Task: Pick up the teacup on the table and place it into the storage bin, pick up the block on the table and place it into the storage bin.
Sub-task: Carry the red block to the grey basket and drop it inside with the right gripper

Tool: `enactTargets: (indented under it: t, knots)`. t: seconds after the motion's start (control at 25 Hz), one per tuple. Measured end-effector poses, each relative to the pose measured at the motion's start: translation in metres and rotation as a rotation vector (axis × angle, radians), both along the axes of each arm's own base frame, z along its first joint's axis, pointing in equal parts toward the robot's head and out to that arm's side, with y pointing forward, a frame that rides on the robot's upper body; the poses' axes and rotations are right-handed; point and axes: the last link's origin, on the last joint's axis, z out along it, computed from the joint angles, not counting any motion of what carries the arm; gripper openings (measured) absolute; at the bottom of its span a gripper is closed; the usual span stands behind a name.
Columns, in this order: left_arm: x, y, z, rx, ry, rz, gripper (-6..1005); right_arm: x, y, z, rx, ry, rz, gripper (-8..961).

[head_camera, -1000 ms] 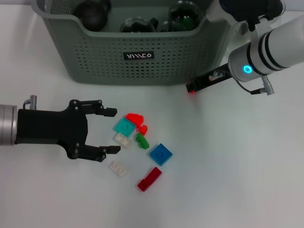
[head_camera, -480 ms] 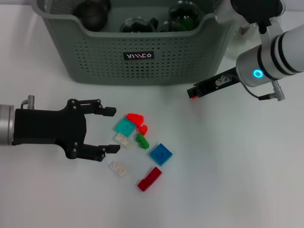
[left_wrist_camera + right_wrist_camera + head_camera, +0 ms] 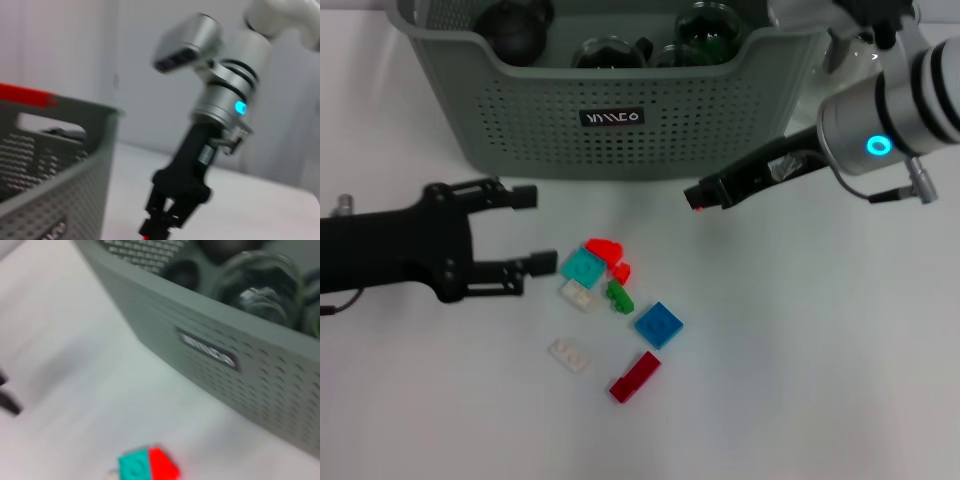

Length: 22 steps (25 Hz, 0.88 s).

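Storage bin (image 3: 610, 110) at the far edge of the white worktop (image 3: 800, 350), its top cut off by the frame; dark rounded and glassy shapes inside, too indistinct to name. No teacup clearly made out on the worktop.

Loose blocks clustered near the middle: teal block (image 3: 582, 266) touching a red block (image 3: 606, 248), a small green piece (image 3: 618, 296), a blue square block (image 3: 658, 324), two white pieces (image 3: 568, 354), a dark red bar (image 3: 634, 376) nearest the robot.

Left pincer (image 3: 535, 230) just left of the teal block, fingers spread wide, nothing between them, the near fingertip well above the table; arm cut off at the frame side.

Right pincer (image 3: 704, 193) low in front of the bin's right corner, well apart from the blocks; fingers close together, a small red spot at the tip, too small to identify. Blurred in the left wrist view (image 3: 159, 227).
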Motion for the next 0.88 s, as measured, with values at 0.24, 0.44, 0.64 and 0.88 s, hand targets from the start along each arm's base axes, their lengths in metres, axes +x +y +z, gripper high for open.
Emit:
enactTargets:
  t: [0.24, 0.44, 0.64, 0.88]
  knots:
    - [-0.002, -0.009, 0.015, 0.042, -0.109, 0.051, 834, -0.044, 0.011, 0.038, 0.027, 0.096, 0.121, 204]
    - [-0.001, -0.01, 0.015, 0.022, -0.136, 0.073, 834, -0.078, 0.038, 0.077, 0.111, 0.158, 0.199, 202]
    - [0.004, -0.009, 0.008, -0.002, -0.168, 0.085, 834, -0.094, 0.068, 0.103, 0.211, 0.172, 0.226, 201]
    - [0.01, -0.008, 0.001, -0.024, -0.189, 0.082, 834, -0.08, 0.104, 0.1, 0.366, 0.069, 0.194, 201]
